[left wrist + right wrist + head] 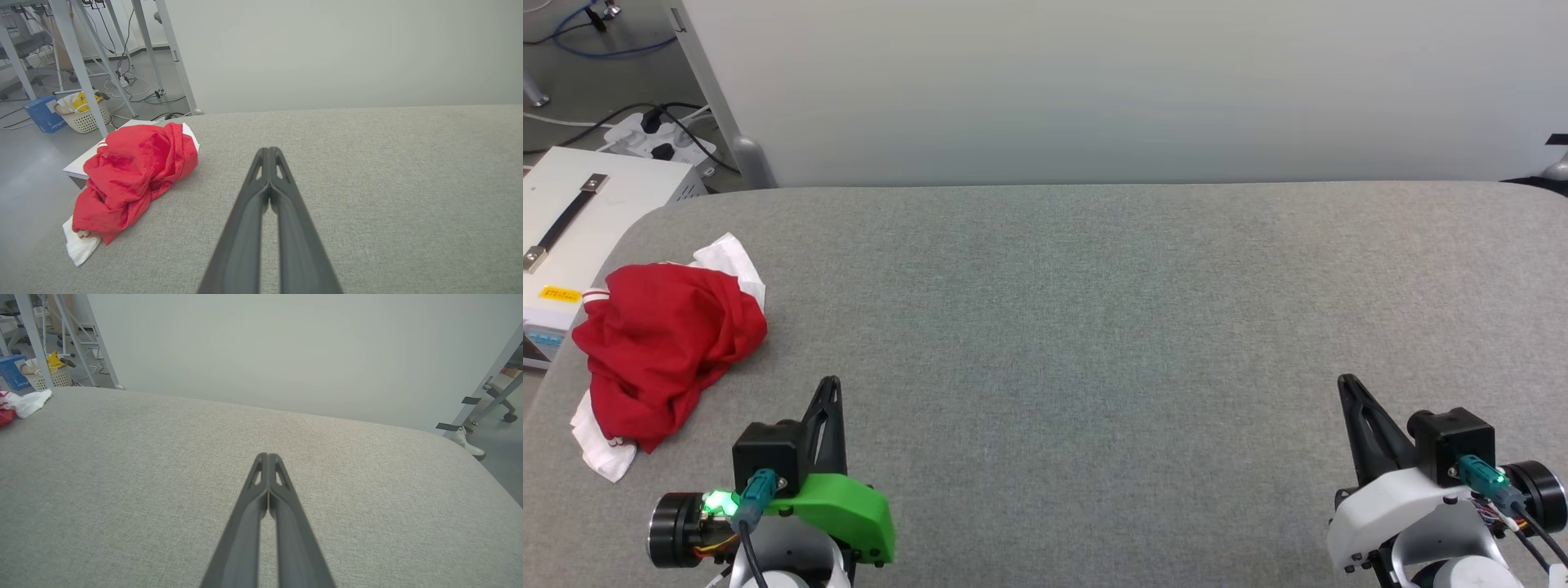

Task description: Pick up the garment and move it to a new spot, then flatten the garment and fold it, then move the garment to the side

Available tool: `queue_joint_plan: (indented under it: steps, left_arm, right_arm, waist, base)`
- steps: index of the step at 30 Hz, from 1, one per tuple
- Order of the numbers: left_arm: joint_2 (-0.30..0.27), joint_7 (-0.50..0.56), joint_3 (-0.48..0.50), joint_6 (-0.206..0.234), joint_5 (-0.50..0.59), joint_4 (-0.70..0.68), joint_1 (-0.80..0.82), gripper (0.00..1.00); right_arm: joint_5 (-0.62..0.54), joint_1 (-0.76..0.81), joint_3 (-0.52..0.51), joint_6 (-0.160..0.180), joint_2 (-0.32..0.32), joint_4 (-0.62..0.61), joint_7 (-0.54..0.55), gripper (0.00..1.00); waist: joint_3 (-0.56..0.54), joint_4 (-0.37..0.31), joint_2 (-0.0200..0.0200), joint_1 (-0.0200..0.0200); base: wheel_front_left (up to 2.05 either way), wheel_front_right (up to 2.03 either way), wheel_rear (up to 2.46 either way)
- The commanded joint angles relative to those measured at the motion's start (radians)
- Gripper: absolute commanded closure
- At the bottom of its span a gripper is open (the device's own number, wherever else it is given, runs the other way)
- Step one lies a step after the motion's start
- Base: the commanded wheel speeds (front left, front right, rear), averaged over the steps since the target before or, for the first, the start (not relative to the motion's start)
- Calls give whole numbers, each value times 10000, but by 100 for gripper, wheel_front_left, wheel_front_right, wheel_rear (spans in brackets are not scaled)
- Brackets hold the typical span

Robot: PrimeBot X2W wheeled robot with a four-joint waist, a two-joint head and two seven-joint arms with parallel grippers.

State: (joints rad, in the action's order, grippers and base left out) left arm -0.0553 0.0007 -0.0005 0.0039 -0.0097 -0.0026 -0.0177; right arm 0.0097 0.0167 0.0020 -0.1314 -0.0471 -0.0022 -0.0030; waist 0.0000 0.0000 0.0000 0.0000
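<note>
We see the garment [666, 343] in a soft, lumpy heap at the left end of the desk [1054, 327], close to the edge. It is made of red cloth, all bunched up with deep folds. One white sleeve pokes out at the back of the heap and another white bit sticks out at the front. A thin band of red and white stripes shows on its left side.

The desk top is wide and flat, with rounded corners. It is covered in a rough grey cloth that looks a bit like felt.

The left claw [832, 382] hangs over the desk near the garment, but it does not touch it. Its two long dark fingers are pressed together into one thin point, and it holds nothing. Each finger has small holes cut near the tip. A shiny green plastic cover [845, 506] sits on that wrist.

The right claw [1346, 380] is far across the desk, over bare grey cloth. Its fingers are pressed together too, and it is empty.

Behind the desk stands a smooth, pale wall [1094, 82]. Next to the desk, by the garment, is a white box [605, 196] with a black strap [564, 222] on top. On the floor we see a white basket [83, 116] full of little holes, and a blue box [43, 114].
</note>
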Motion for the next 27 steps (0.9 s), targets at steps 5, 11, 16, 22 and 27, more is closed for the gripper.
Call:
queue_joint_plan:
  steps: [5, 11, 16, 22, 27]
  left_arm:
    - [51, -7, 5, -39, 97, 26, 177, 100]
    - [51, -7, 5, -39, 97, 26, 177, 100]
    - [51, -7, 5, -39, 97, 26, 177, 100]
    - [51, -7, 5, -39, 97, 26, 177, 100]
    - [51, -7, 5, -39, 97, 26, 177, 100]
  right_arm:
    - [-97, -167, -20, 7, -31, 22, 30, 100]
    - [-97, -167, -20, 7, -31, 22, 30, 100]
    - [-97, -167, -20, 7, -31, 22, 30, 100]
    - [-97, -167, -20, 7, -31, 22, 30, 100]
    - [-97, -167, -20, 7, -31, 22, 30, 100]
  waist:
    - [0, 0, 0, 0]
    - [0, 0, 0, 0]
    - [0, 0, 0, 0]
    - [0, 0, 0, 0]
    - [0, 0, 0, 0]
  base:
    - [0, 0, 0]
    - [0, 0, 0]
    - [0, 0, 0]
    - [0, 0, 0]
    - [0, 0, 0]
